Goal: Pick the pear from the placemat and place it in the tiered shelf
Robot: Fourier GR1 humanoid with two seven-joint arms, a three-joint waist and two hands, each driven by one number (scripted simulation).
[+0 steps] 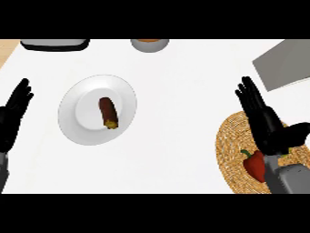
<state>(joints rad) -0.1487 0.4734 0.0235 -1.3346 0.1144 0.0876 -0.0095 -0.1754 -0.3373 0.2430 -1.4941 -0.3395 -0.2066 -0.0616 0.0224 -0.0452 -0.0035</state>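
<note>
A round woven placemat (230, 136) lies at the right of the white counter. On it rests a red fruit with a green stem (254, 164), shaped more like a pepper than a pear. My right hand (268, 123) hovers open over the mat with straight fingers pointing away, hiding the mat's middle. A small yellow-green patch (289, 151) peeks out beside its thumb; what it belongs to is hidden. The grey tiered shelf (291, 63) stands at the far right corner. At the left edge my left hand (6, 118) rests open, fingers up.
A white plate (83, 129) left of centre holds a brown, sausage-like item (108, 112). A dark tray (54, 44) and a bowl (150, 44) sit along the far edge. Wooden floor shows past the counter's far left corner.
</note>
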